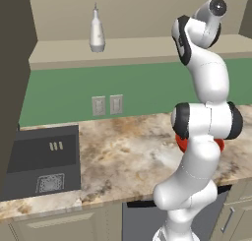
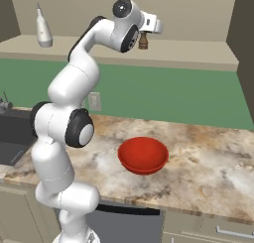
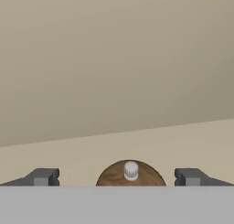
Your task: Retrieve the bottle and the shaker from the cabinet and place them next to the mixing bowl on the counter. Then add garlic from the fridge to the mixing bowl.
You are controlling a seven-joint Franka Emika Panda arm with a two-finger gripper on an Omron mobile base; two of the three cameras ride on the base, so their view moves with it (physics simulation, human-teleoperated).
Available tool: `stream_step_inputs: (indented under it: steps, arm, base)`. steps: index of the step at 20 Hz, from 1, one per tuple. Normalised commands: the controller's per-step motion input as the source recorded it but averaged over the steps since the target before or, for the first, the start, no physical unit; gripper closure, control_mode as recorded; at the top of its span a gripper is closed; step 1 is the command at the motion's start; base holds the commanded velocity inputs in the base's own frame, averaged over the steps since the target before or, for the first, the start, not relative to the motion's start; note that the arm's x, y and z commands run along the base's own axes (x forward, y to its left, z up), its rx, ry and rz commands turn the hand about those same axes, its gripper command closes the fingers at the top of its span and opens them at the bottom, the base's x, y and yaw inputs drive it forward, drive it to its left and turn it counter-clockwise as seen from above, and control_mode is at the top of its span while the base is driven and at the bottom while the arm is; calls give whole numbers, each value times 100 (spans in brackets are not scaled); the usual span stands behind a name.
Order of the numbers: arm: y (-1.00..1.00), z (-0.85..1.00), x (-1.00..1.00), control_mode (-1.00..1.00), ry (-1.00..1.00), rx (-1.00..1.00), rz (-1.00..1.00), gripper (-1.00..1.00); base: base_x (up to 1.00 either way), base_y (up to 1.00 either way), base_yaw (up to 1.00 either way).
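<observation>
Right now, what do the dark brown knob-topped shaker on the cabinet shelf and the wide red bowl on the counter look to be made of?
The dark brown shaker looks like wood: streaky brown grain shows on its rounded top, with a small pale, possibly metal, knob. The wide red bowl is smooth and evenly coloured with a soft sheen, so probably glazed ceramic or plastic; the look leaves that open.

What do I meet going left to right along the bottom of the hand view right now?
Left fingertip → shaker, its brown top with a pale knob, centred between the open jaws → right fingertip. All sit over the cabinet shelf.
</observation>
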Motion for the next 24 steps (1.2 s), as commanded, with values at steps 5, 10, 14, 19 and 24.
stream_step_inputs:
  steps: [5, 10, 14, 19, 24]
  arm:
    - [0, 0, 0, -100, 0, 0, 0, -100]
    - [0, 0, 0, -100, 0, 0, 0, 100]
    - [0, 0, 0, -100, 0, 0, 0, 100]
    - [0, 0, 0, -100, 0, 0, 0, 100]
    - [0, 0, 0, -100, 0, 0, 0, 100]
  base:
    - [0, 0, 0]
    - [0, 0, 0]
    - [0, 0, 0]
    - [0, 0, 0]
    - [0, 0, 0]
